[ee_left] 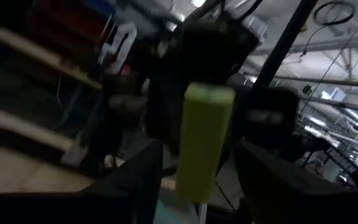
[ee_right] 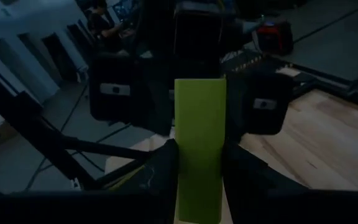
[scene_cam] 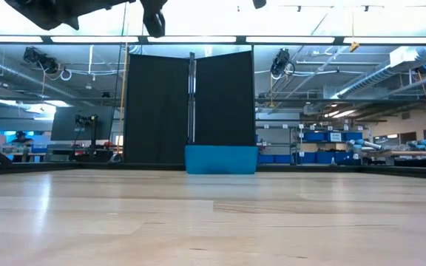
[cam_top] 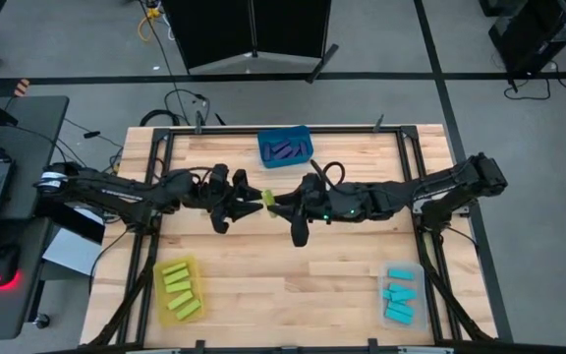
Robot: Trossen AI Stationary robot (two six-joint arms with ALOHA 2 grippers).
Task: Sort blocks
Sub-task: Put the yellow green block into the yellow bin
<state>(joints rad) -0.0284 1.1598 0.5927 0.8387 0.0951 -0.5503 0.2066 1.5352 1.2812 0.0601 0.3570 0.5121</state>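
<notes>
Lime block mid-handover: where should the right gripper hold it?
Best where the right gripper already has it: fingers across the narrow sides of the lime block, at the end nearest that arm. The left gripper stands open around the far end, its fingers clear.

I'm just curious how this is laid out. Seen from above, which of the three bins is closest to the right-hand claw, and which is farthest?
Measured from the right gripper at mid-table:
1. Blue bin, at the far edge, nearest.
2. Yellow bin, near-left corner.
3. Clear bin, near-right corner, slightly farther than the yellow one.
</notes>
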